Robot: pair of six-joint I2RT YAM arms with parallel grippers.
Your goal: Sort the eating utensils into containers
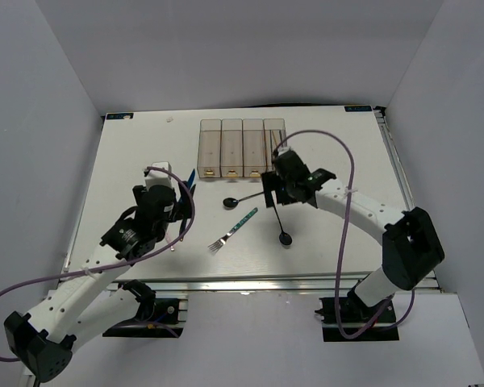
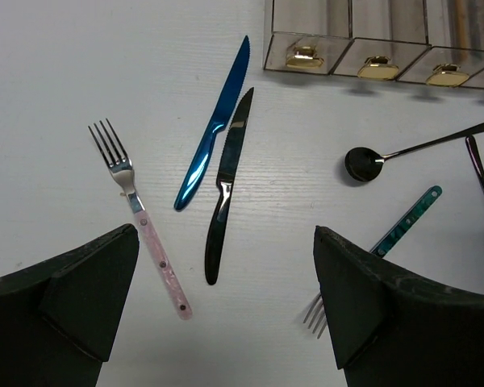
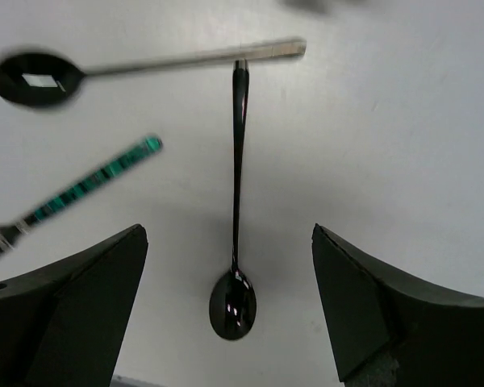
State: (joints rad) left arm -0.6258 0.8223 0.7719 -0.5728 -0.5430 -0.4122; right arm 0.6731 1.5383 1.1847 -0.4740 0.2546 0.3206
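- Left gripper (image 2: pixel 226 258) is spread wide, empty; blue knife (image 2: pixel 214 129), black knife (image 2: pixel 226 181), pink fork (image 2: pixel 141 214) are seen under it.
- Right gripper (image 3: pixel 227 242) is spread too, over a black spoon (image 3: pixel 236 201); second spoon (image 3: pixel 36 78), teal fork (image 3: pixel 89 185) nearby.
- Bins (image 1: pixel 211 141): just beyond.

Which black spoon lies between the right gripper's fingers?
The lengthwise spoon, its bowl nearest the wrist. The crosswise spoon lies past its handle tip.

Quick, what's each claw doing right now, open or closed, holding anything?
Left claw: open, holding nothing.
Right claw: open, empty, above a black spoon.
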